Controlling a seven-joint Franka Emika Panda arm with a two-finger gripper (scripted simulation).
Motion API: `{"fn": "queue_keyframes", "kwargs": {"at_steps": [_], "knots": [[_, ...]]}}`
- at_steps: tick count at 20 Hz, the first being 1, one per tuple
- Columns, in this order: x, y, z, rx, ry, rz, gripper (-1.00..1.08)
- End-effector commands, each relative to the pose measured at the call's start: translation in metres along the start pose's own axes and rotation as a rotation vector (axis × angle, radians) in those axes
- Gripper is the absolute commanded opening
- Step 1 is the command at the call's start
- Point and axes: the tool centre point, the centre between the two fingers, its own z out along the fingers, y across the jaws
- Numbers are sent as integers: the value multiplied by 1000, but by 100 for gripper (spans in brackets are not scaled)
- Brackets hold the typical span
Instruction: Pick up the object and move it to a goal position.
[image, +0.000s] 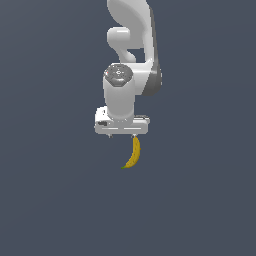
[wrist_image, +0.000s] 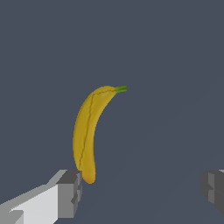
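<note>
A small curved yellow banana (image: 133, 153) with a green stem tip lies on the dark grey floor. In the exterior view it sits just below the white hand of the arm. My gripper (image: 122, 135) is open, with its jaws wide apart and nothing between them. In the wrist view the banana (wrist_image: 89, 129) lies off to one side of the gripper (wrist_image: 141, 190). Its blunt end is right beside one finger (wrist_image: 68, 194) and its stem points away. The other finger (wrist_image: 213, 187) stands far from it at the frame's edge.
A plain dark grey-blue floor (image: 55, 200) surrounds the arm on every side. The white arm (image: 131, 45) rises toward the top of the exterior view. No other object or goal marker shows.
</note>
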Motion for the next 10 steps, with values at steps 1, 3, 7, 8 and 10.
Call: {"fn": "queue_keyframes", "kwargs": {"at_steps": [1,3,7,8,10], "knots": [[0,0,0,0,0,0,100],[1,-1,-1,-1,1,-6,100],[6,-5,-6,-7,10,-43,100],[7,-6,-7,-8,11,-52,100],[8,-7,-9,-10,12,-63,100]]}}
